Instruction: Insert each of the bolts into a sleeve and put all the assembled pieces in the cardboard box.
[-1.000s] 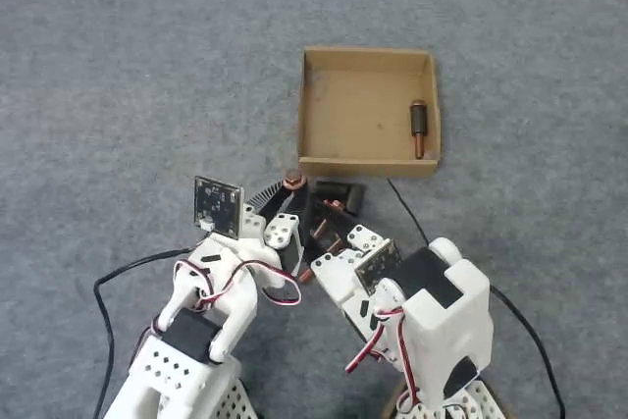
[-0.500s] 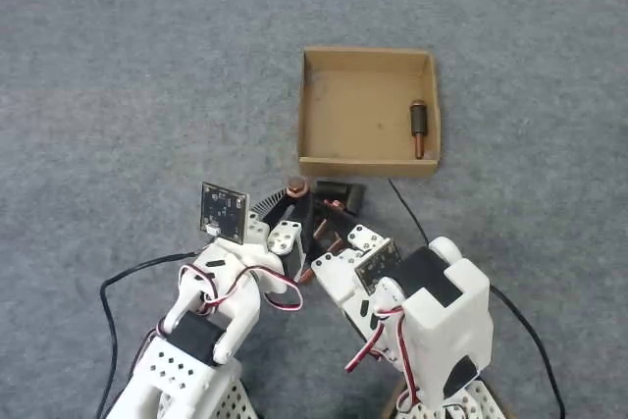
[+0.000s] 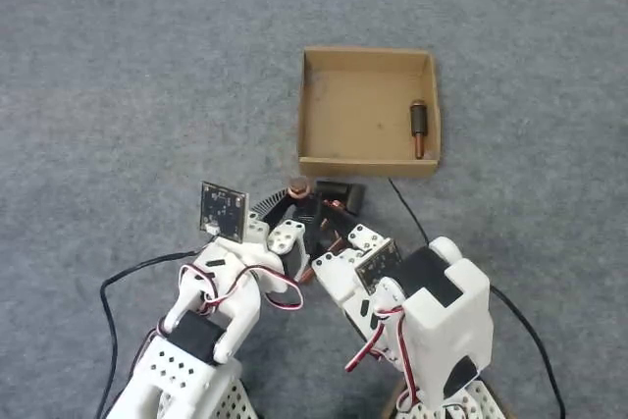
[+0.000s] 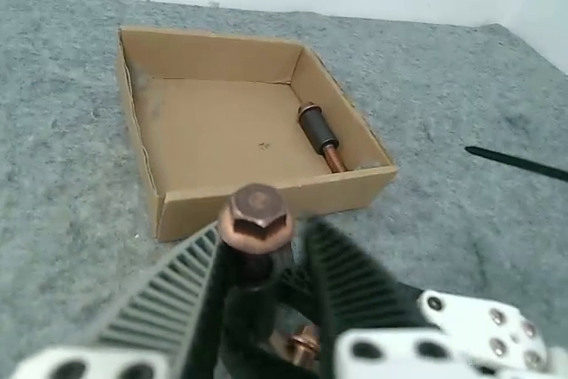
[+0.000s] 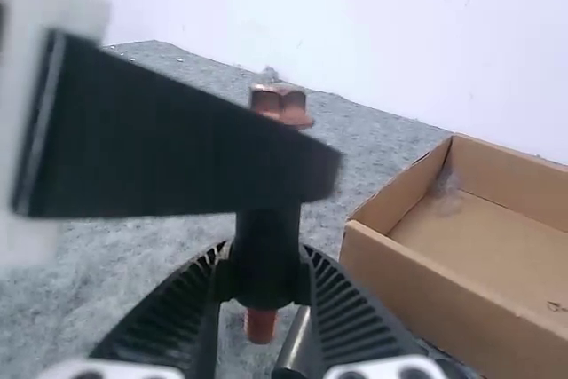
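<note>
Open cardboard box (image 3: 353,105) floor left of the assembled piece (image 3: 419,129); low near wall (image 3: 365,166) in the way

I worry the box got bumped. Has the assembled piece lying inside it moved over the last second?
No. The assembled piece lies in the same spot along the right wall of the cardboard box in the high view, pointing the same way.

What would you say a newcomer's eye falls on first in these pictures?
Most likely the copper-headed sleeved bolt, gripped by the right gripper just in front of the cardboard box. After that, the single finished piece lying inside the box, along the wall on the right arm's side.
</note>
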Robot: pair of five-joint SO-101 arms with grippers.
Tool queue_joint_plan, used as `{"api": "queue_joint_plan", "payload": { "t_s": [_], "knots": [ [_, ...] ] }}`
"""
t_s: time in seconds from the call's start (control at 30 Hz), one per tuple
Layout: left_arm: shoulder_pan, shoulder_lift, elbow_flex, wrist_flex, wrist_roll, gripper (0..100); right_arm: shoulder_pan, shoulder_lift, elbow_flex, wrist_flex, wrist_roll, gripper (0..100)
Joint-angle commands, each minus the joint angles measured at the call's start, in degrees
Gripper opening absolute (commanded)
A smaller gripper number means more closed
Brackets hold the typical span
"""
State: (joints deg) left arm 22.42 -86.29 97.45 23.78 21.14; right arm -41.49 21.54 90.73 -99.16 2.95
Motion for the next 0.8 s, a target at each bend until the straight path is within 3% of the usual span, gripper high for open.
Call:
{"api": "queue_joint_plan", "payload": {
  "t_s": [0.0,0.4,0.6,0.77],
  "knots": [
    [-1.1,-1.1,-0.6,-1.5,3.3,21,1.3,-1.8,1.5,-1.2,0.8,0.7],
    [-1.2,-1.1,-2.4,-1.5,3.5,22,1.4,-1.8,1.5,-1.1,0.8,0.7],
    [-6.8,-1.1,-2.4,-1.5,3.3,22,1.4,-1.8,1.5,-1.1,0.8,0.7],
    [-5.9,-1.1,-2.5,-1.5,3.5,22,1.4,-1.8,1.5,-1.1,0.8,0.7]
  ]
}}
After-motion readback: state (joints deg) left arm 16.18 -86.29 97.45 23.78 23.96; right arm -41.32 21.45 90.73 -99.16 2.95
